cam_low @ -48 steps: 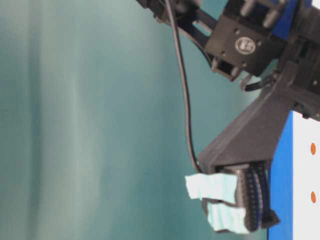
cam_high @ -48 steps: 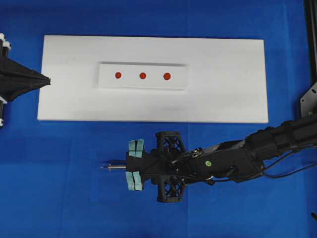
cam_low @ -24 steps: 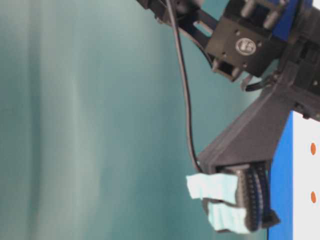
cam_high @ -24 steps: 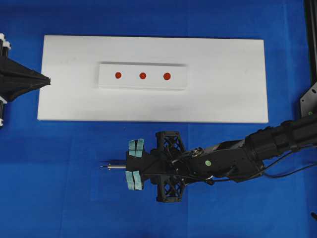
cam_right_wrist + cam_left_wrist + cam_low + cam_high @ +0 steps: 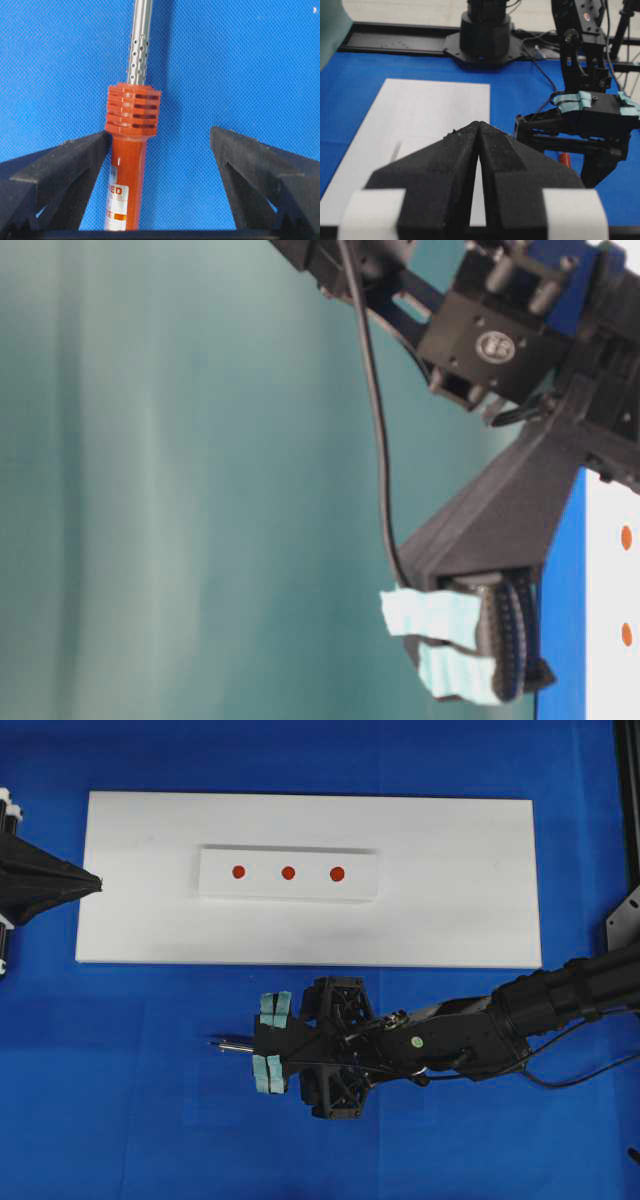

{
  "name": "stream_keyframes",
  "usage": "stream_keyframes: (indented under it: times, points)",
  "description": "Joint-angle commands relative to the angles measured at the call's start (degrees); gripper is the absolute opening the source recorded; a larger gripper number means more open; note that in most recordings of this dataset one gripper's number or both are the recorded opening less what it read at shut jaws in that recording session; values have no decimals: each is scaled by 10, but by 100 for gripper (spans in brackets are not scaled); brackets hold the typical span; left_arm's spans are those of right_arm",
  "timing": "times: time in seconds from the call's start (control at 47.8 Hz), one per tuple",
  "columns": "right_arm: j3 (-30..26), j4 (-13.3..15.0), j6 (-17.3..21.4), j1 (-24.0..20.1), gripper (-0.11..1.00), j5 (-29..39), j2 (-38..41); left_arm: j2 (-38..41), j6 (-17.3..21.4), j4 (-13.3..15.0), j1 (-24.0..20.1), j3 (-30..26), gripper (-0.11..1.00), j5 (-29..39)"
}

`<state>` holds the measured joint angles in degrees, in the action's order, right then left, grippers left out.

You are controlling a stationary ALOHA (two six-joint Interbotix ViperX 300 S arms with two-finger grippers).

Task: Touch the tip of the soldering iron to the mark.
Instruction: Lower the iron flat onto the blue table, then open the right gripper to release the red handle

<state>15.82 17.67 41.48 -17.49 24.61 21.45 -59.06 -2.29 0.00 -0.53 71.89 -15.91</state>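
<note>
the right gripper [image 5: 160, 145] stands with its jaws spread wide. the soldering iron [image 5: 131, 125] lies between them on the blue table cover [image 5: 120, 1100], its red-orange handle against the left-hand finger [image 5: 60, 165] as the right wrist view frames it and clear of the other finger. the perforated silver shaft runs out past the fingertips. nothing is clamped.

in the overhead view the right gripper [image 5: 262, 1040] sits below the white board [image 5: 470, 900], pointing toward the left of the picture, and the metal tip of the soldering iron [image 5: 228, 1043] projects just beyond its teal-taped fingers. a black cord [image 5: 378, 440] hangs in a curve beside the right arm in the table-level view.

the mark [image 5: 337, 874] is the right-end red dot of three in a row on a raised white strip [image 5: 215, 880] set on the board. the iron's tip is well apart from it, off the board entirely.

the left gripper [image 5: 95, 880] rests at the board's left edge with its black fingers pressed together, holding nothing.
</note>
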Motion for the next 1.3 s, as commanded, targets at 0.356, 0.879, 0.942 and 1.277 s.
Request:
stream_keyframes:
  times: [0.356, 0.879, 0.942, 1.277]
  points:
    - [-5, 14, -7, -15, 92, 88, -100, 2, -1, -1, 1, -6, 0, -4]
    - [-12, 21, -7, -21, 91, 207, -212, 2, -1, -1, 1, -7, 0, -4]
    - [-12, 21, -7, -21, 91, 208, -212, 2, -1, -1, 1, -6, 0, -4]
    - [-12, 38, -23, 1, 89, 207, -212, 2, -1, -1, 1, -6, 0, -4]
